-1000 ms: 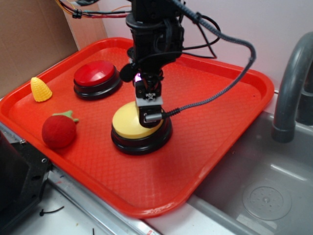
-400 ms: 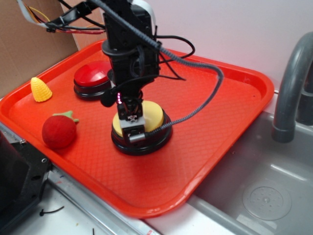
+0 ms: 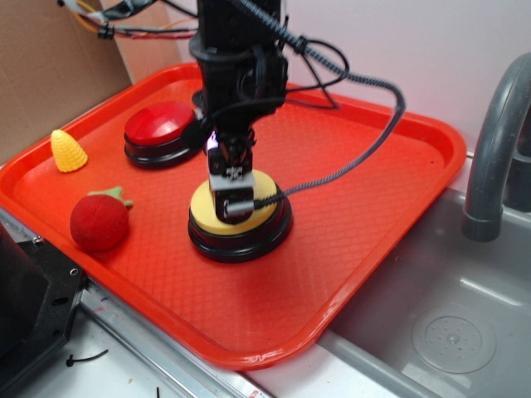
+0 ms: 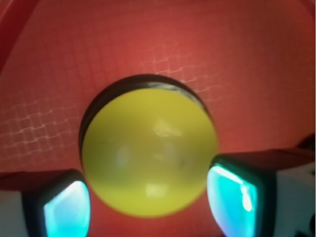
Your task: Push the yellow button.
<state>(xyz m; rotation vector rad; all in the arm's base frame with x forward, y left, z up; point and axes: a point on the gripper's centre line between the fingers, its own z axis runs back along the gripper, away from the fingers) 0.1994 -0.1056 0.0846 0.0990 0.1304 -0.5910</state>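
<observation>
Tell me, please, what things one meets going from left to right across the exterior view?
Corn → strawberry → red button → yellow button with the pincer over it → faucet.

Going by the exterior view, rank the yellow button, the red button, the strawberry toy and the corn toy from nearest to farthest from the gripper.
1. yellow button: directly under the gripper, mid-tray.
2. red button: behind and to the picture's left.
3. strawberry toy: at the picture's left, near the tray's front edge; too close to the red button to rank firmly.
4. corn toy: far left of the picture, by the rim of the tray.
</observation>
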